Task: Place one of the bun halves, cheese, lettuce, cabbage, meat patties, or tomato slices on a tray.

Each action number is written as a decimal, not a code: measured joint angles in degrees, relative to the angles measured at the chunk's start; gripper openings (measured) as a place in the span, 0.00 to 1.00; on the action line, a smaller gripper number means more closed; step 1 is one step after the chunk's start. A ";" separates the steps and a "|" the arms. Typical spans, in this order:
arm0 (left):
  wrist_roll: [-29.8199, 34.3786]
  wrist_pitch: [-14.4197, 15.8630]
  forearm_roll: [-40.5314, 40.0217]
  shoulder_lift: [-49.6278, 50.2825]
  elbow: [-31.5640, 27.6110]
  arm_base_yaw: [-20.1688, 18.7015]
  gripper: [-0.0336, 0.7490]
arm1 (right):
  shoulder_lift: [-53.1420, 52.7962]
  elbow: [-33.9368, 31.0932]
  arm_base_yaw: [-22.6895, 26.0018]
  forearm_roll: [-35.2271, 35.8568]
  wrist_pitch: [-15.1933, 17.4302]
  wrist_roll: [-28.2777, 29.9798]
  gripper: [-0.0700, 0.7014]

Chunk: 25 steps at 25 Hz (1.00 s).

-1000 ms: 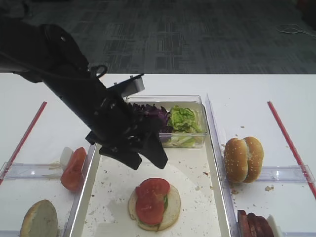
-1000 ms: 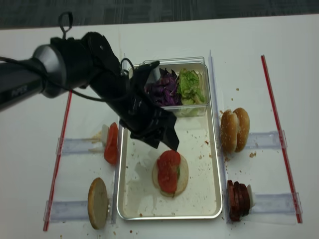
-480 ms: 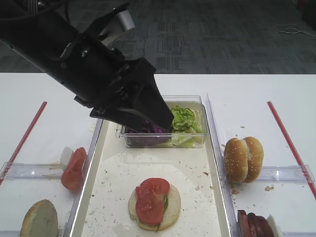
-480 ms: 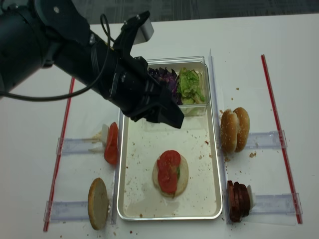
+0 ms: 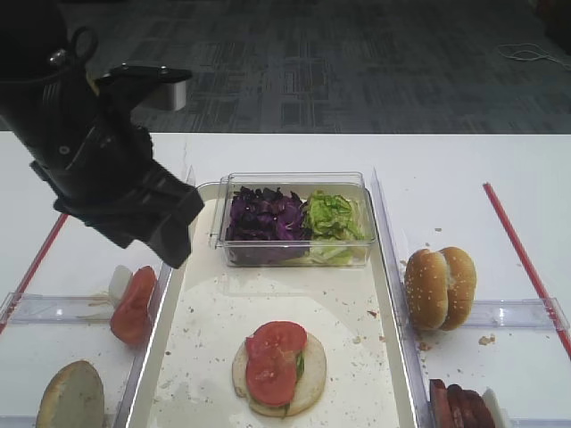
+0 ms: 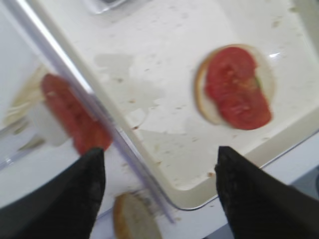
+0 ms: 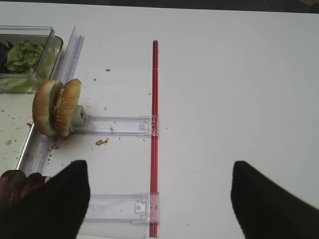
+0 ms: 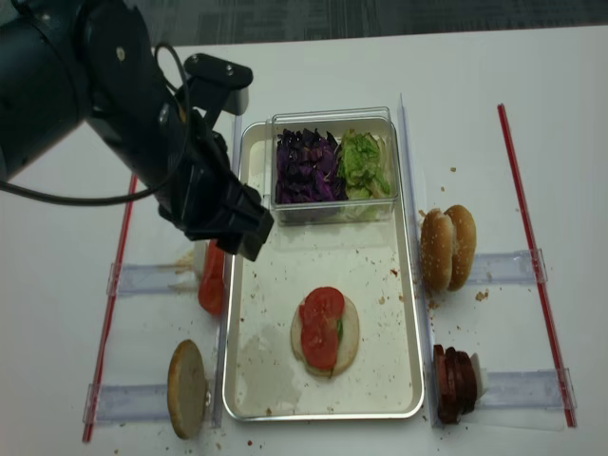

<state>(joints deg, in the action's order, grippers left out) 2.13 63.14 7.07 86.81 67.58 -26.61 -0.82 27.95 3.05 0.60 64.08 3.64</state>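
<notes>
On the cream tray [image 8: 285,271] lies a bun half topped with tomato slices [image 8: 325,328] [image 5: 277,361] [image 6: 235,87]. My left gripper [image 8: 242,233] [image 5: 169,245] [image 6: 157,199] hovers open and empty above the tray's left rim, near the tomato slices [image 5: 132,305] [image 6: 75,119] on the table. A cut bun half [image 8: 187,388] [image 6: 134,219] lies front left. A clear box holds cabbage [image 8: 306,168] and lettuce [image 8: 364,163]. Right of the tray are bun halves [image 7: 56,107] [image 8: 449,247] and meat patties [image 8: 453,383]. My right gripper [image 7: 159,204] is open, empty. Cheese is out of view.
Red strips [image 8: 521,237] [image 7: 154,124] run along both sides of the white table. Clear plastic holders [image 7: 119,124] carry the food beside the tray. Crumbs speckle the tray and table. The table's far edge meets dark carpet.
My left arm has lifted off the tray's middle and swung left, from beside the clear box to above the tray's left rim. Its jaws stayed open and empty.
</notes>
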 joint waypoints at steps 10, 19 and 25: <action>-6.82 1.99 -7.07 0.00 0.00 0.60 0.65 | 0.00 0.00 0.00 0.00 0.00 0.00 0.88; -7.99 2.00 -7.88 0.00 0.00 16.09 0.65 | 0.00 0.00 0.00 0.00 0.00 0.00 0.88; -7.07 2.13 -10.02 0.00 0.00 25.02 0.65 | 0.00 0.00 0.00 0.00 0.00 0.00 0.88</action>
<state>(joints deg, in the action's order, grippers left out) -4.94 65.27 -2.95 86.81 67.58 -1.60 -0.82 27.95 3.05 0.60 64.08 3.64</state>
